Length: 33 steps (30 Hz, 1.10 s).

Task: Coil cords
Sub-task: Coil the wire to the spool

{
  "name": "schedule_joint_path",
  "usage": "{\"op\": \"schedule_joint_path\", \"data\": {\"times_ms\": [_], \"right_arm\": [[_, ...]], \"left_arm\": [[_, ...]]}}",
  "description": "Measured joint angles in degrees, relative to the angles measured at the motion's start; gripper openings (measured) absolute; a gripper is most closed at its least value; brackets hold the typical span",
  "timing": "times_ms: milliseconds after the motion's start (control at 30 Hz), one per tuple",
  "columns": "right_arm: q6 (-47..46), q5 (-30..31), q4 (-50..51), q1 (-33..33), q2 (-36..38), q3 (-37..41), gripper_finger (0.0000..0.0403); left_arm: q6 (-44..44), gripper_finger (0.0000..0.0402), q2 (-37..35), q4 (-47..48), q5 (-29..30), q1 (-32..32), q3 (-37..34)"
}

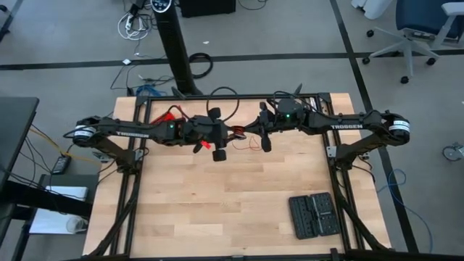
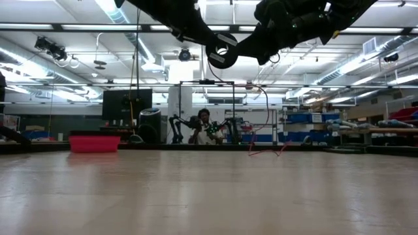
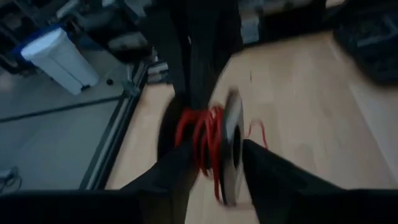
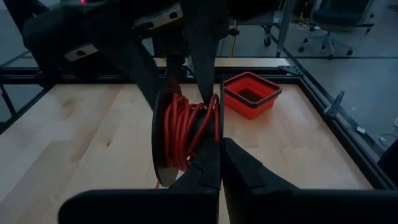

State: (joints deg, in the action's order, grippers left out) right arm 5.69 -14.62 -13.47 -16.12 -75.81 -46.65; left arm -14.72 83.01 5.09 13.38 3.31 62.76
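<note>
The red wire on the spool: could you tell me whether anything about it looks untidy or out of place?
Yes. The red wire is wound unevenly on the spool held up between both arms, and its loose tail still trails down to the table.

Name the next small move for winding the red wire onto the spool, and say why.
Probably another wrap: the spool, held aloft between both grippers, already carries red wire, but a loose tail lies on the table. The right gripper is shut at the flange; the left gripper straddles it.
</note>
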Motion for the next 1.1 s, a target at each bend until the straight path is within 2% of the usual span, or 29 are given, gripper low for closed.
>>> {"op": "schedule_joint_path", "data": {"times_ms": [67,167,233,400,567,667,800,900,1100], "right_arm": [[0.02,-0.32,-0.03,0.0,0.0,0.0,0.0],[-0.04,-0.63,0.16,-0.04,-0.05,0.04,0.0005],[-0.08,-1.1,0.02,-0.03,-0.11,0.12,0.0015],[-1.03,-1.17,0.18,0.02,0.58,0.11,0.0055],[-1.86,-0.62,10.35,-2.34,8.13,-0.07,0.0083],[-2.82,-0.18,15.72,-2.16,9.65,-0.07,0.0087],[-1.39,-0.14,19.89,1.91,6.17,-0.05,0.0086],[-0.1,-0.09,18.79,4.72,2.66,0.0,0.0085],[0.51,2.95,18.58,6.07,-2.38,0.0,0.0085]], "left_arm": [[-0.11,0.0112,0.34,-1.25,0.25,-0.02,0.13],[-0.1,0.0038,0.98,-1.59,0.53,-0.06,0.11],[0.32,0.0017,1.06,-1.57,0.53,-0.06,0.11],[2.23,0.0009,1.15,-1.09,1.12,-0.15,0.11],[3.53,0.0008,1.04,0.36,2.3,0.02,0.0],[3.09,0.0008,0.99,1.21,2.08,-0.04,0.0],[1.42,0.0008,0.99,1.06,1.06,-0.04,0.0],[0.58,0.0008,0.99,1.29,0.99,0.09,0.02],[3.08,0.0008,0.97,3.11,0.97,0.22,0.0]]}}
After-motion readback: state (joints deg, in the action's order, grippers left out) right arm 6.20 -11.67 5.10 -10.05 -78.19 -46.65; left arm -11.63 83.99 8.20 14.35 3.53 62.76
